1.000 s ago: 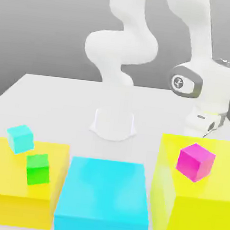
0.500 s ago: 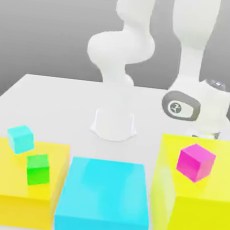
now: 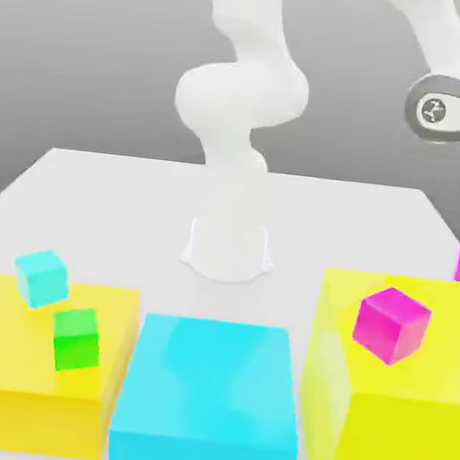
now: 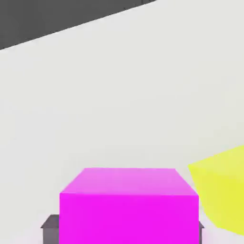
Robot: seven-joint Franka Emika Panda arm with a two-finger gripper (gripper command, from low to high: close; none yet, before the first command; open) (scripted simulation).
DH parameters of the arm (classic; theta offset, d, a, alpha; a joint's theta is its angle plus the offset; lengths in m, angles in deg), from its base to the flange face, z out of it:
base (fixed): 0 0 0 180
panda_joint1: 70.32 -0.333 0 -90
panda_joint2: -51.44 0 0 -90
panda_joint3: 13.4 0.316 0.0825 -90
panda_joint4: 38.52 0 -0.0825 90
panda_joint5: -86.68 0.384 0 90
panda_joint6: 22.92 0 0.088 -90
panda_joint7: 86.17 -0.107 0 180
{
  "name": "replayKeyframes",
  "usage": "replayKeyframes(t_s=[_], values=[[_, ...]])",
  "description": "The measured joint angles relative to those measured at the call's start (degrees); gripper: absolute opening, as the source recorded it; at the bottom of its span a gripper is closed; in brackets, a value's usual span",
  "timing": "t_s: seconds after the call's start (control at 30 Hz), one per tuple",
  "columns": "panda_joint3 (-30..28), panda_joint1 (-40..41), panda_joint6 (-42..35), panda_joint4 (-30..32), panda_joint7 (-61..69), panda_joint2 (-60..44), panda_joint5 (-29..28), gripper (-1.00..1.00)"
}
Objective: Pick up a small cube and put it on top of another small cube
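The gripper (image 4: 128, 228) pinches a small plain magenta cube (image 4: 128, 205) (lifted behind the tall yellow block (image 3: 396, 394)), and its magenta twin (image 3: 392, 325) sits atop that block, nearer the camera.

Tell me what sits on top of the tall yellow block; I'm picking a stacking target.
A magenta cube rests on the tall yellow block. Whatever lies under that cube is covered.

Magenta small cube (image 4: 128, 205); second magenta cube (image 3: 392, 325) on yellow block (image 3: 392, 434); cyan block (image 3: 210, 398).
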Motion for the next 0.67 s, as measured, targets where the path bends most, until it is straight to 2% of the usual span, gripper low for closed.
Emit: replayKeyframes(t_s=[0.4, 0.47, 0.53, 0.57, 0.67], values=[[-15.1, 11.8, -25.4, -20.2, 19.3, 1.3, -2.4, -1.00], [-17.1, 13.7, -24.6, -20.0, 20.3, -0.1, -1.8, -1.00], [-17.7, 14.2, -20.7, -17.7, 20.7, -2.0, -1.6, -1.00], [-18.0, 14.1, -18.4, -16.3, 20.8, -2.9, -1.5, 1.00], [-18.0, 14.1, -18.4, -16.3, 20.8, -2.9, -1.5, 1.00]])
